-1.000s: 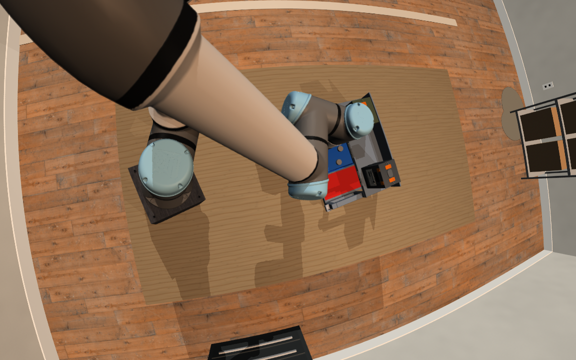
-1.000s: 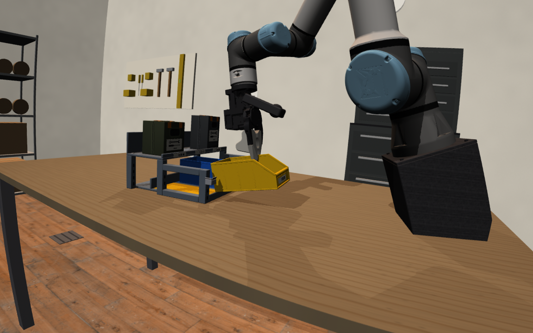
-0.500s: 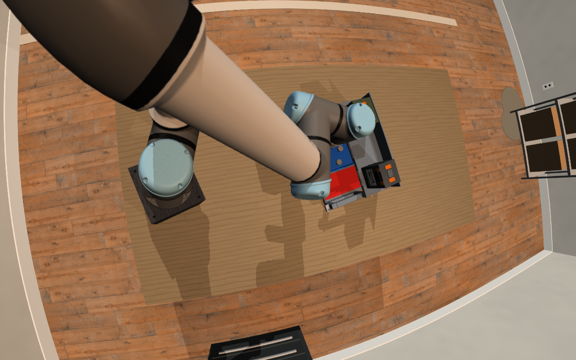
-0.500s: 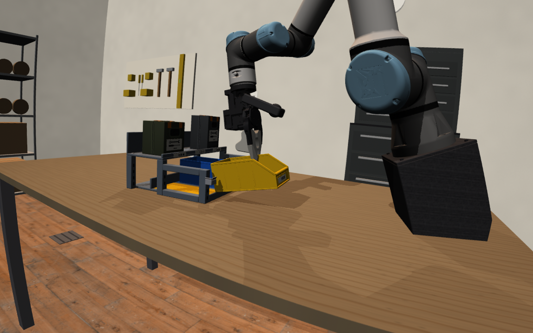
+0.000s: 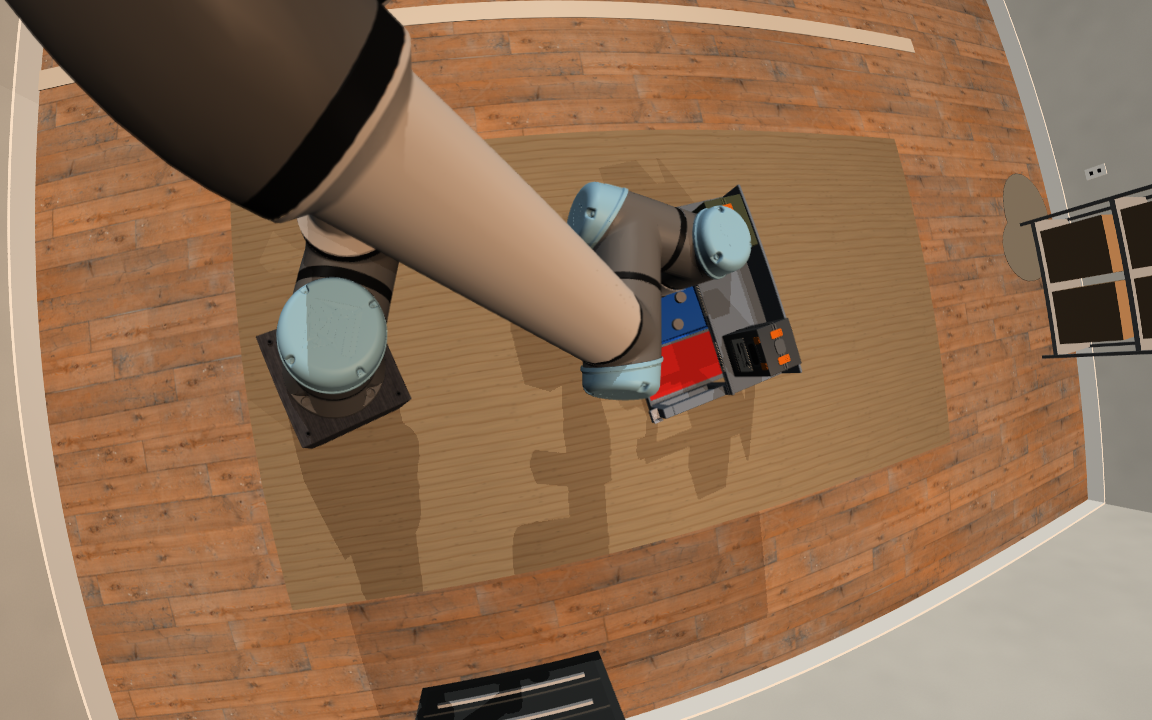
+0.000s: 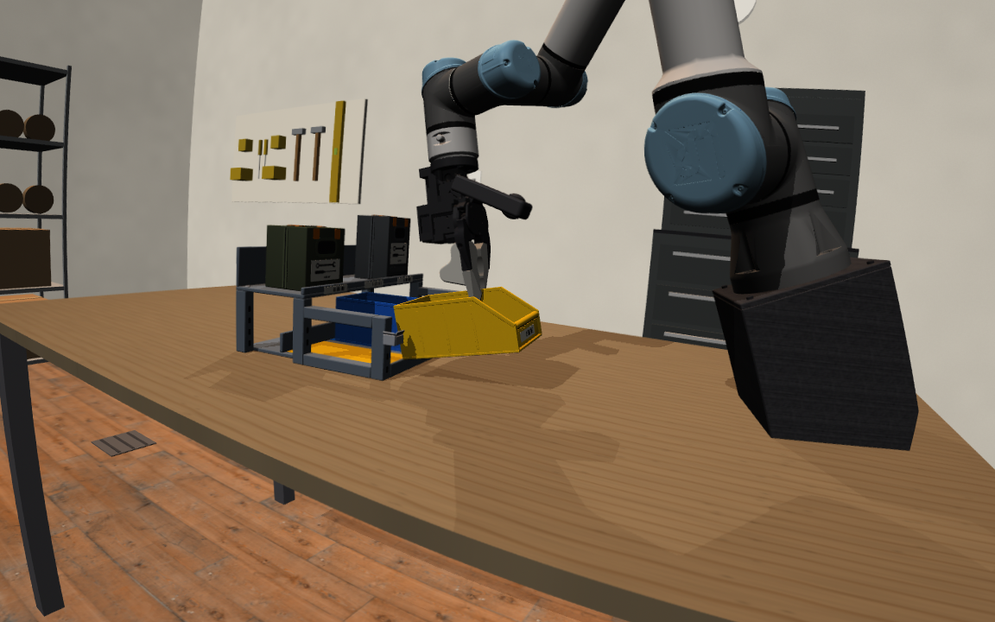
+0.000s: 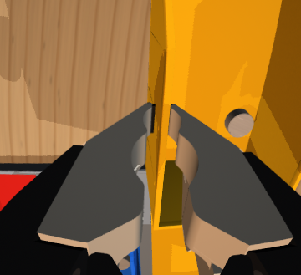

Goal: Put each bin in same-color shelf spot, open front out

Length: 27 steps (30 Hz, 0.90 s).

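Note:
My gripper is shut on a side wall of the yellow bin. The bin is held tilted, back end lower, at the shelf's front; its open front faces the arm's base. One round part shows inside. The shelf has a yellow mark, partly visible beyond the bin's back end. The blue bin stands in the shelf, with two round parts visible. A red mark is beside it. The arm hides the yellow bin in the top view.
The low upper board bears a dark green case and a dark grey case. The shelf's corner post stands close to the yellow bin's back end.

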### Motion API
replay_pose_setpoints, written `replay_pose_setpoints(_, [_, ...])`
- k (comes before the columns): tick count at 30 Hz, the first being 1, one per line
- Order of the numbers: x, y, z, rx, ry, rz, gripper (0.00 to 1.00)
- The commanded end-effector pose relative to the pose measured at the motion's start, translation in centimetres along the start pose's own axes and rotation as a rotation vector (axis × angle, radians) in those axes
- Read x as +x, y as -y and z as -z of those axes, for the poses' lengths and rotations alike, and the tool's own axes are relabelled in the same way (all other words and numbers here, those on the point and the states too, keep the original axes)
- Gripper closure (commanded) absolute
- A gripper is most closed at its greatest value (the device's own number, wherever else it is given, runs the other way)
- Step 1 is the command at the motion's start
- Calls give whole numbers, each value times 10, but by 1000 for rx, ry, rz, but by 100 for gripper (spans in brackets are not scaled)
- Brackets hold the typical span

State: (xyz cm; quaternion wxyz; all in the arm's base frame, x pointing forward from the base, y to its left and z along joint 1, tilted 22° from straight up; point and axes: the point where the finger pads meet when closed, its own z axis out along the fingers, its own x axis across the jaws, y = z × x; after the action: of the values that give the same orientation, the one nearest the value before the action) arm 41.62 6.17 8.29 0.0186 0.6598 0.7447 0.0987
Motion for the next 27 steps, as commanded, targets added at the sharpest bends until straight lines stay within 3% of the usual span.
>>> replay_pose_setpoints(1, [0, 0, 0, 3, 1, 0, 100])
replay_pose_setpoints(27, [-1, 3, 1, 16, 1, -1, 100])
